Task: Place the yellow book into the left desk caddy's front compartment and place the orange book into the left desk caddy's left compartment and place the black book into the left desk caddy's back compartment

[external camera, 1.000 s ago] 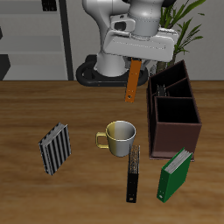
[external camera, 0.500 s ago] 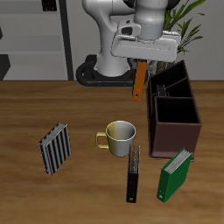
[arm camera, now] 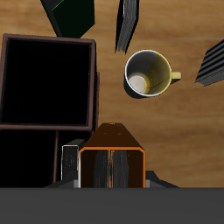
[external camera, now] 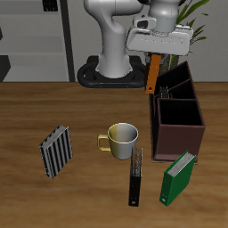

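Note:
My gripper (external camera: pixel 157 53) is shut on the top of the orange book (external camera: pixel 153 75), which hangs tilted in the air at the rear end of the dark brown left desk caddy (external camera: pixel 179 134), over its side wall. In the wrist view the orange book (arm camera: pixel 112 164) fills the gripper (arm camera: pixel 112 171), with the caddy's (arm camera: pixel 94 87) large square front compartment dark beside it. The slim black book (external camera: pixel 135 176) lies on the table in front of the mug and also shows in the wrist view (arm camera: pixel 128 24). The yellow book shows in neither view.
A cream mug (external camera: pixel 120 137) stands beside the caddy, also seen from the wrist (arm camera: pixel 147 73). A green book (external camera: pixel 176 177) leans just in front of the caddy. A dark striped book (external camera: pixel 56 150) stands far off across the table. A plant rises behind the caddy.
The gripper has carried the orange book sideways and slightly up, from above the mug's far side to the caddy's rear end. Everything on the table has stayed put.

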